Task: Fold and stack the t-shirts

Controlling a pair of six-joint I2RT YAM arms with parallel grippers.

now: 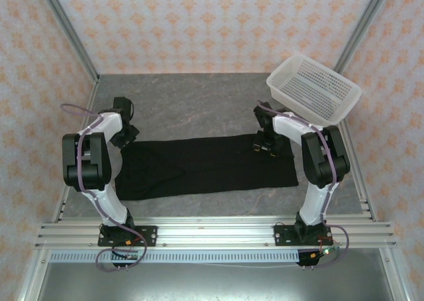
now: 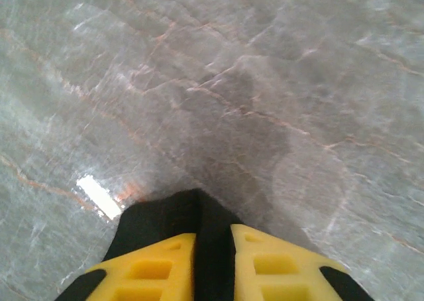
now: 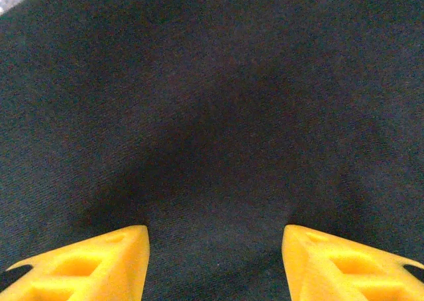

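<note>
Black t-shirt (image 1: 205,165) spread flat on the grey table (image 1: 199,102), showing plain black, lying as a long band from left to right between the two arms. No second shirt to be seen, and no stack begun.

At its far left corner, left gripper (image 1: 126,134): in the wrist view, yellow fingers (image 2: 152,268) close together with a strip of black cloth between them, so clamped on that corner by the look of it, bare table beyond. At the far edge near the right end, right gripper (image 1: 265,144): jaws apart, poised just above the cloth, nothing between them yet.

Judged step: taking hold of the far edge at both ends for the next fold, mid-task, with folding under way and stacking not begun.

Next move, as a judgement: bring the right jaws down and close them on the edge, taking all layers; then lift both ends level and together, to avoid dragging or skewing the band.

Off to the far right, white basket (image 1: 315,89), well apart from the shirt.
</note>
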